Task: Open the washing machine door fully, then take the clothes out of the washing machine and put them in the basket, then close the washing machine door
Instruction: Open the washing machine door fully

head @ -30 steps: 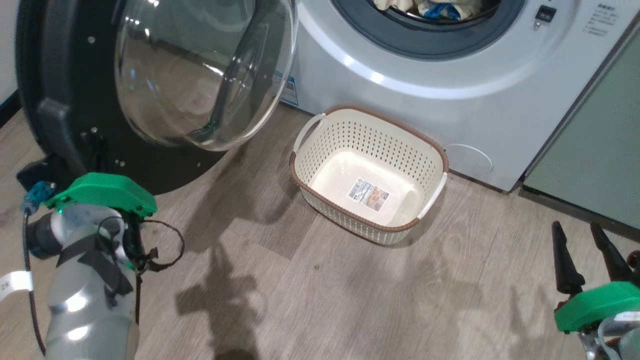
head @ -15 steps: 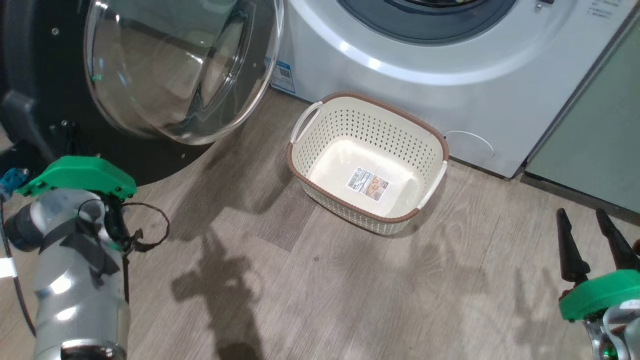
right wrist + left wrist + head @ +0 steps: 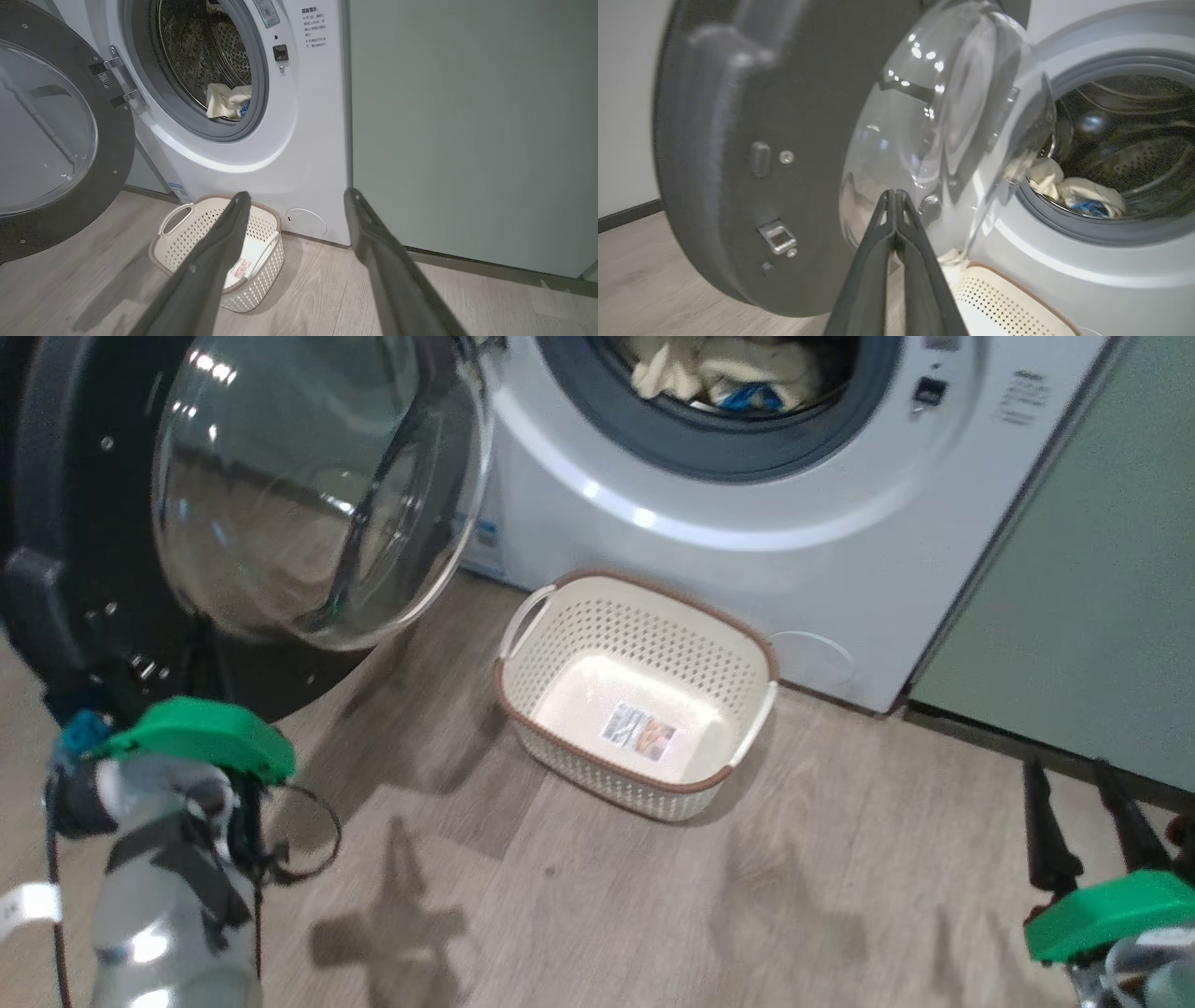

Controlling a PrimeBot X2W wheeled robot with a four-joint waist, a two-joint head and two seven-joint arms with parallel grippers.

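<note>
Now washing machine door (image 3: 317, 495) looks open; our left gripper (image 3: 895, 193) closed empty, right gripper (image 3: 296, 193) spread empty; next we reach the clothes (image 3: 719, 373).

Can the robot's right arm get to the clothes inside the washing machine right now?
Probably yes. The washing machine door is swung aside to the left, so nothing blocks the clothes. The open right end effector hangs low, so it must lift up first.
</note>
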